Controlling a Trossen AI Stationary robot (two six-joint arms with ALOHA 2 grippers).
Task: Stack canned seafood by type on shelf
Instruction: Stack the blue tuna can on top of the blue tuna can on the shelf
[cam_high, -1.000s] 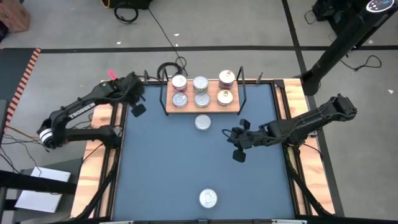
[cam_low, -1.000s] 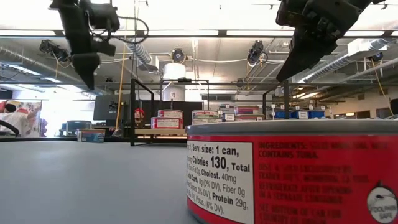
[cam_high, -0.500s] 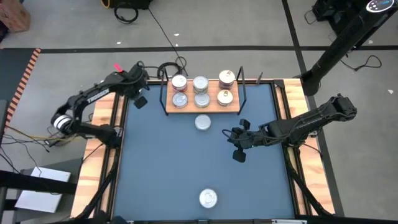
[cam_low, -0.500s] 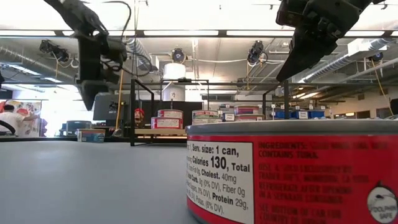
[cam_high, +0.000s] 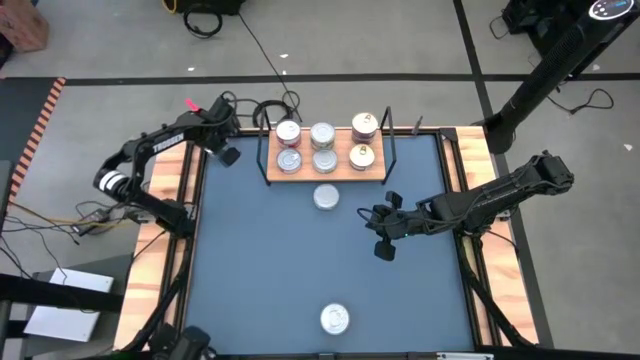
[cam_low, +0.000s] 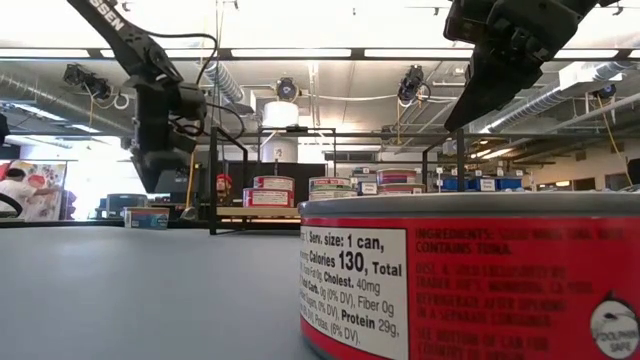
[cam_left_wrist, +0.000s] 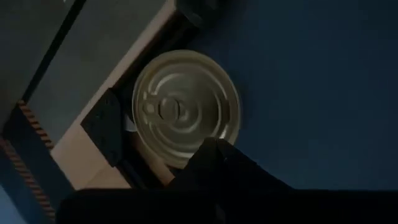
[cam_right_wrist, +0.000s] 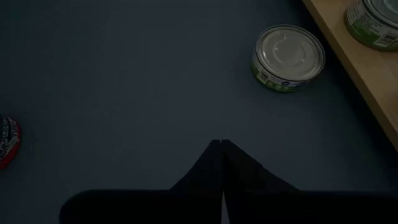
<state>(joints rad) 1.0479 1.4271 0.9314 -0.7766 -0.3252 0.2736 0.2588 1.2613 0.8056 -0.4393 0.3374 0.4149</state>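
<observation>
Shelf (cam_high: 325, 177) at far edge of table, six tins on it in three pairs: red-label pair (cam_high: 288, 146) at left end, silver pair (cam_high: 322, 147) mid, gold-lid pair (cam_high: 362, 141) at right.

Three tins not yet shelved. Loose silver tin (cam_high: 326, 198) sits on blue table (cam_high: 260, 260) just in front of shelf's front edge, apart from it. Red-label tin (cam_high: 334, 319) lies near table's near edge, well apart from everything; it fills the low view.

Right gripper (cam_high: 381, 232) hovers over table, to right of loose silver tin and a bit nearer than it. Fingers pressed together, nothing between them (right wrist view). Tin (cam_right_wrist: 287, 57) lies ahead of fingertips and off to one side, upright, lid up.

Left gripper (cam_high: 227, 157) at far left corner by shelf's left end. Left wrist view shows a gold-lid tin (cam_left_wrist: 186, 107) close by the fingers; they do not grip it.

Judgement: right arm is nearer the silver tin; must open, then reach toward shelf side.
</observation>
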